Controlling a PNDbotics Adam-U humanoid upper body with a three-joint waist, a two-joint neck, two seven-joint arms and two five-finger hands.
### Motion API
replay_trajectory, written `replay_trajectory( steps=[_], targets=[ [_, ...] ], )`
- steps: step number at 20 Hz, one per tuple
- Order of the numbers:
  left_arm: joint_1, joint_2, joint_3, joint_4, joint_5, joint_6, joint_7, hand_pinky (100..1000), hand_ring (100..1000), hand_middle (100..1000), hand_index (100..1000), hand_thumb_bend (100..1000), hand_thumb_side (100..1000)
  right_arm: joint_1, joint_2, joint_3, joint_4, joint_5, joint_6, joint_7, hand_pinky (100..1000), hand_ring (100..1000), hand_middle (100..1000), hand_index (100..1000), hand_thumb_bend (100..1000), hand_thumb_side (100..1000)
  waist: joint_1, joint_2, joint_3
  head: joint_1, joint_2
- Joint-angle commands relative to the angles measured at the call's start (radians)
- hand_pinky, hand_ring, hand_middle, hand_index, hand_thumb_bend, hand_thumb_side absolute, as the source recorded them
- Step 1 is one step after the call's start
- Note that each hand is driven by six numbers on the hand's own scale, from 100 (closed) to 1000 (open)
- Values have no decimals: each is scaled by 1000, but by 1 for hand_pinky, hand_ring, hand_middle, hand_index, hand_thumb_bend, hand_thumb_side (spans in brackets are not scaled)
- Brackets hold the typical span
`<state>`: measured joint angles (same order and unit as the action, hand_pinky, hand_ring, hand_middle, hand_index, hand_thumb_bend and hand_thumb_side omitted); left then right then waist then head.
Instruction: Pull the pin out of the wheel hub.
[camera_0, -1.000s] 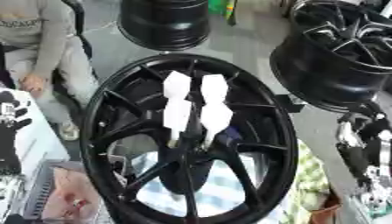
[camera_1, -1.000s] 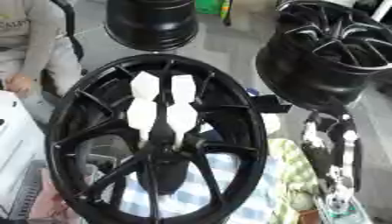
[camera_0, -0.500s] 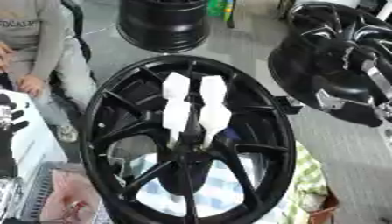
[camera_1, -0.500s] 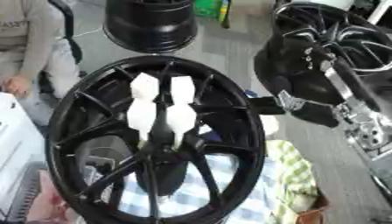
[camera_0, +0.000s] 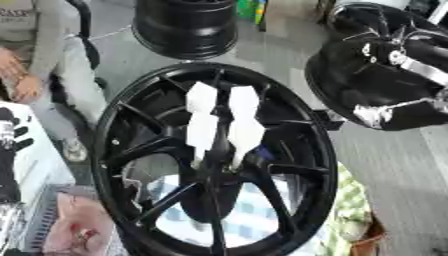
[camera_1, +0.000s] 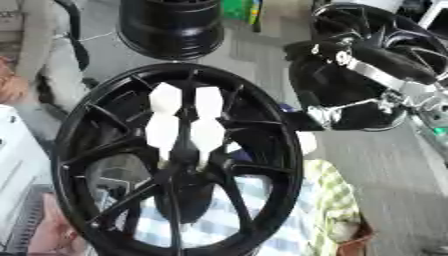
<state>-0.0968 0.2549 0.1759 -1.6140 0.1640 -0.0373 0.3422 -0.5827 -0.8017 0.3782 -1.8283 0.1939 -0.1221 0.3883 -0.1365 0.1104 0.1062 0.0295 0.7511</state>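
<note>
The right hand (camera_1: 337, 95) is lifting up from its low spot at the right edge. It is now hanging over the upper right rim of the wheel hub (camera_0: 109, 150), and it is showing far larger than 1 second ago. Its dark mass is blurring against the other wheel behind it, so I cannot tell whether it is open or closed. It is carrying nothing that I can see.

The 4 white pins (camera_0: 203, 131) are sitting down and to the left of that hand, well apart from it. They are standing in a cluster in the hub's centre, exactly as before. So the reach is under way, I judge, and the pull is not yet starting.

Far to the hand's lower left, a grey tray (camera_0: 39, 215) is holding something pink (camera_0: 74, 227). The left hand (camera_0: 7, 160) is lying idle beside that tray, its state unclear.
</note>
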Motion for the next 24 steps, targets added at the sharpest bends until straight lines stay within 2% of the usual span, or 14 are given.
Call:
replay_trajectory(
  steps=[1,4,7,12,24],
  targets=[
    [-4,25,-3,-17,-8,-1,-5,685,719,680,790,296,640,-59,-40,37,-36,15,-4,129,784,864,879,977,166,100,3,-15,-2,-4,2],
    [-3,25,-5,-16,-8,-1,-7,684,720,680,790,295,640,-100,-23,69,-31,27,-4,212,790,871,886,981,175,116,2,-17,0,-5,1],
    [-4,25,-6,-16,-9,-1,-8,684,720,680,790,295,641,-129,6,85,-2,44,-8,245,791,874,896,983,185,122,0,-16,4,-6,0],
    [-6,24,-7,-14,-11,0,-10,684,720,680,790,294,641,-161,53,98,52,68,-24,247,788,872,899,986,200,157,-4,-13,8,-7,1],
    [-14,22,-12,-13,-15,0,-15,684,720,679,790,293,642,-226,173,136,149,101,-57,228,777,856,886,983,152,180,-11,-5,25,-8,2]
  ],
)
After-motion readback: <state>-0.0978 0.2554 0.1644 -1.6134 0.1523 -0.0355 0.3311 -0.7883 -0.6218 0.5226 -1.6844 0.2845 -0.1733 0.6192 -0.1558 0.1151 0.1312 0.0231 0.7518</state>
